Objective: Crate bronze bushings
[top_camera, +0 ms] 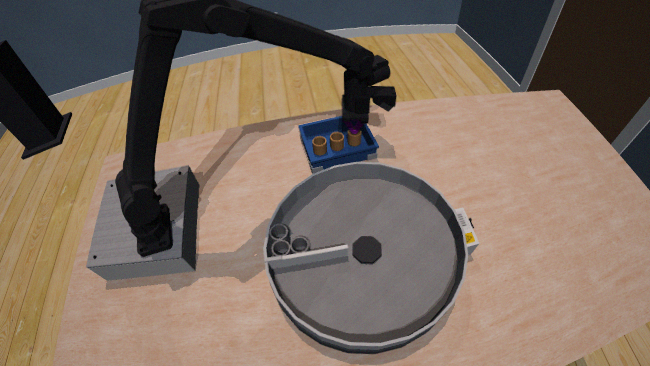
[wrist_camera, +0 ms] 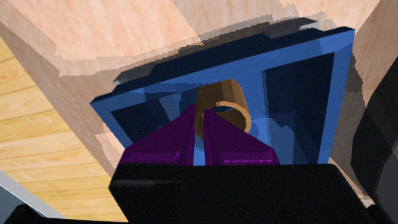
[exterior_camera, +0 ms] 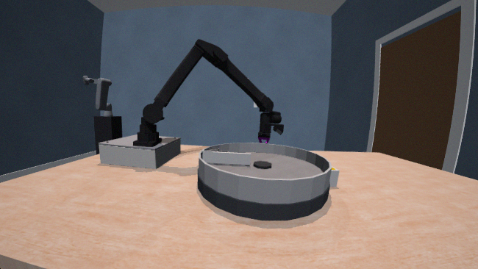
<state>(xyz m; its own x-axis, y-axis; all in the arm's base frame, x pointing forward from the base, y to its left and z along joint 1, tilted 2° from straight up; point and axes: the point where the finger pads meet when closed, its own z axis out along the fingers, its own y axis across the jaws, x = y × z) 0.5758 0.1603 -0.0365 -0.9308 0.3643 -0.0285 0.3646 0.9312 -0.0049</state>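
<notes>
My black claw with purple fingers is nearly closed, pinching the wall of a hollow bronze bushing, one fingertip inside its bore and the other outside. I have it within the blue rectangular crate; whether its base touches the crate floor, I cannot tell. Its long axis stands roughly upright, open end up towards me. Two more bronze bushings stand upright beside it in a row.

From above I see three grey steel bushings on the round grey turning table, open ends up, clustered by the pale straight bar. The exterior view hides the crate and bronze pieces behind the turning table; my wrist view shows just the pinched bushing, and its bore.
</notes>
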